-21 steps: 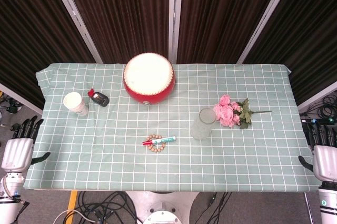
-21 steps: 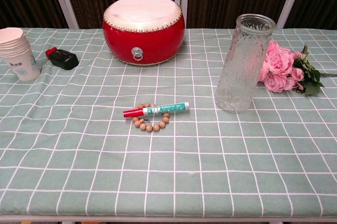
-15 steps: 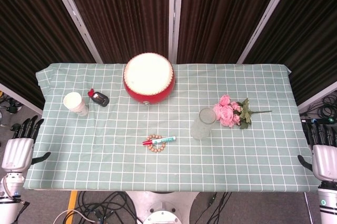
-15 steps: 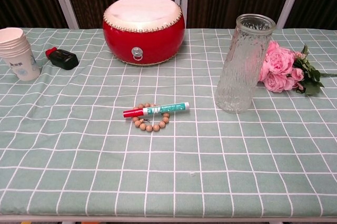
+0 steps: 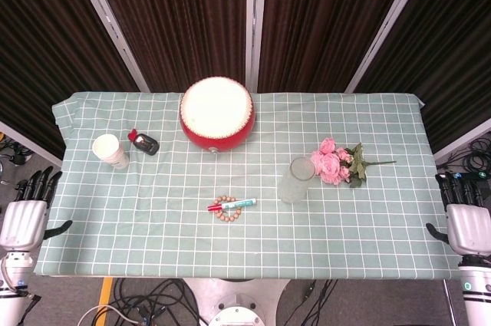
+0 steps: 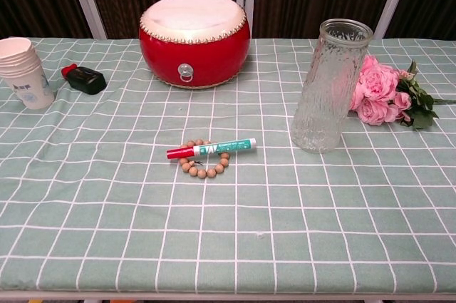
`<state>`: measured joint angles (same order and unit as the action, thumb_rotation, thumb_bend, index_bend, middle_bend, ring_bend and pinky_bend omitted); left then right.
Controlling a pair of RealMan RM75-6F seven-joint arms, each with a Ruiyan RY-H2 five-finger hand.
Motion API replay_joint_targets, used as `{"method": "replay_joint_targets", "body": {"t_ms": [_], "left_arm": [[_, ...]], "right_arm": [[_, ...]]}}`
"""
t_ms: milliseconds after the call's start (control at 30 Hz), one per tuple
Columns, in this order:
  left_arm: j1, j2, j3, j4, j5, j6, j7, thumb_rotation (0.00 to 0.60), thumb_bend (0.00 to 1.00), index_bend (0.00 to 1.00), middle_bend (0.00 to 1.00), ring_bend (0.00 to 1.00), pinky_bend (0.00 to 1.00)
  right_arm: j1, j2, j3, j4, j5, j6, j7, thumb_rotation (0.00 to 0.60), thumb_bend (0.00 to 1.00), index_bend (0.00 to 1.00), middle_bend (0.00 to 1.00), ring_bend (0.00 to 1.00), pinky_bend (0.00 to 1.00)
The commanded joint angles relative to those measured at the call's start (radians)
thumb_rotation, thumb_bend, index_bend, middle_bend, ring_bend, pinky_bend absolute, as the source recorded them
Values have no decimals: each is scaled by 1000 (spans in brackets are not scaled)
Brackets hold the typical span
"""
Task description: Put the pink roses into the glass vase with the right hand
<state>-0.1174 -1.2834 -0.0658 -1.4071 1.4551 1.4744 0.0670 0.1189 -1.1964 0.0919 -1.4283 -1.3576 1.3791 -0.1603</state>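
The pink roses (image 5: 334, 163) (image 6: 377, 91) lie flat on the green checked tablecloth, leaves and stem pointing right. Just left of them stands the tall ribbed glass vase (image 5: 296, 179) (image 6: 329, 85), upright and empty. My right hand (image 5: 466, 218) hangs off the table's right edge, fingers straight and apart, holding nothing, well right of the roses. My left hand (image 5: 28, 212) hangs off the left edge, fingers extended, also empty. Neither hand shows in the chest view.
A red drum (image 5: 216, 112) (image 6: 194, 39) stands at the back middle. A marker (image 5: 236, 205) lies across a wooden bead bracelet (image 6: 203, 163) at the front middle. Stacked paper cups (image 5: 110, 150) and a small black bottle (image 5: 144, 143) sit at left.
My right hand has shifted slightly beside the table's right edge. My left hand has barely moved. Nothing on the table has moved.
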Motion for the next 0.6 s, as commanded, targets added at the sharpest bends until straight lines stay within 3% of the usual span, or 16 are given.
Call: {"method": "replay_joint_targets", "body": {"t_ms": [33,367,600], "left_arm": [[-1,0,-4,2,-3,1,-3,600,0,85,0,0,162],[-9,9,-2,-6,10,-1,21,600,0,85,0,0,162],[1,19,-5,-9,7,17,15,600,0,85,0,0,162]], "right_arm": [[17,6,10,-6,19,-30,-16,600,65,0,29,0,0],[174,-15,71,-1,124,-276,-67,600,68,0,25,0,0],[348,-121,147,135,258,-479,-122,600,69,0,26,0,0]]}}
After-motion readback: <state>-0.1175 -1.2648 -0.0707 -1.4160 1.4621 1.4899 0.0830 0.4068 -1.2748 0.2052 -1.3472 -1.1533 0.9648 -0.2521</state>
